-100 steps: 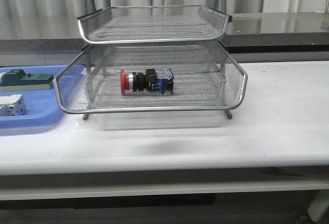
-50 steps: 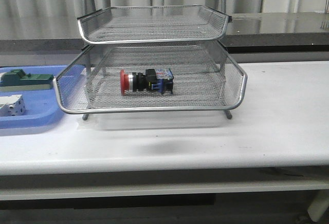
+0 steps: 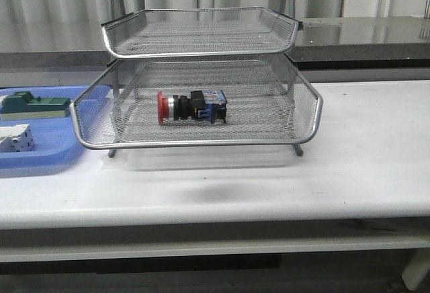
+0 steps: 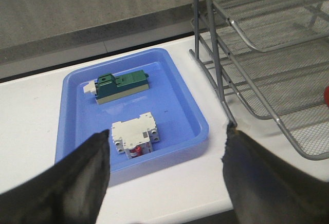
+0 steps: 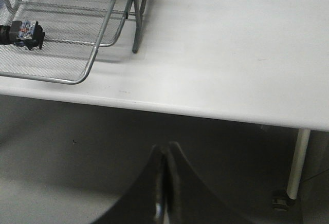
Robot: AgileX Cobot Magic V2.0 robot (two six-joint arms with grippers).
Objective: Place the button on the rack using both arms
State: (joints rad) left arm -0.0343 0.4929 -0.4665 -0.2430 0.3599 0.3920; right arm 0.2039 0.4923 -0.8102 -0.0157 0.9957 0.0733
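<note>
The button [image 3: 191,107], with its red cap to the left and blue rear block to the right, lies on its side in a lower tier of the silver wire-mesh rack [image 3: 313,115]. Its blue end also shows in the right wrist view [image 5: 24,32]. No gripper shows in the front view. In the left wrist view my left gripper [image 4: 165,136] is open and empty, off the table's front edge beside the rack's frame [image 4: 218,75]. In the right wrist view my right gripper [image 5: 164,149] is shut and empty, above and in front of the table edge.
A flat blue tray [image 3: 50,155] sits left of the rack, holding a green-topped block [image 3: 33,103] and a small white block [image 3: 15,137]; both show in the left wrist view, green [image 4: 121,84] and white [image 4: 134,134]. A grey counter runs behind the table.
</note>
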